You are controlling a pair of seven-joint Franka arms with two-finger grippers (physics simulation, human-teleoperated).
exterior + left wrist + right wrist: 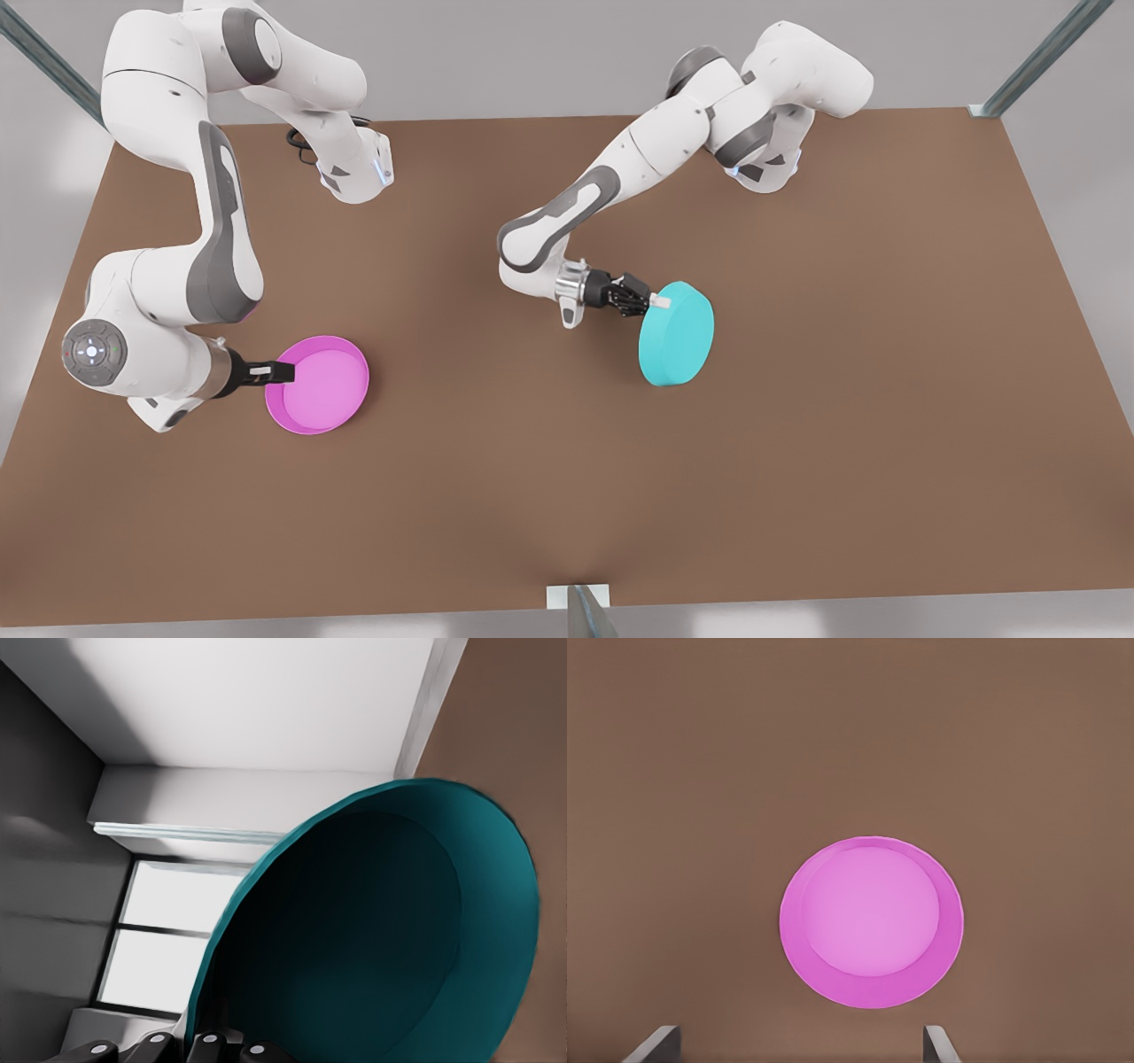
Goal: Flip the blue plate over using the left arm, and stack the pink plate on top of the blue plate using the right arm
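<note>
The blue plate (pixel 678 335) stands tilted up on edge right of the table's middle, its plain underside toward the front view. My left gripper (pixel 654 302) is shut on the plate's upper rim. The left wrist view looks into the blue plate's dark hollow side (pixel 372 939), with the left gripper (pixel 204 1049) at its rim. The pink plate (pixel 319 385) lies flat, hollow side up, at the front view's left. My right gripper (pixel 282 372) hovers over the rim nearest its arm, open. From above, the pink plate (pixel 871 921) lies just ahead of the right gripper (pixel 799 1047).
The brown table (pixel 797 461) stretches wide around both plates. Metal frame posts stand at the far right corner (pixel 1036 58), the far left corner (pixel 44 58) and the middle of the near edge (pixel 580 611). Both arm bases sit along the far edge.
</note>
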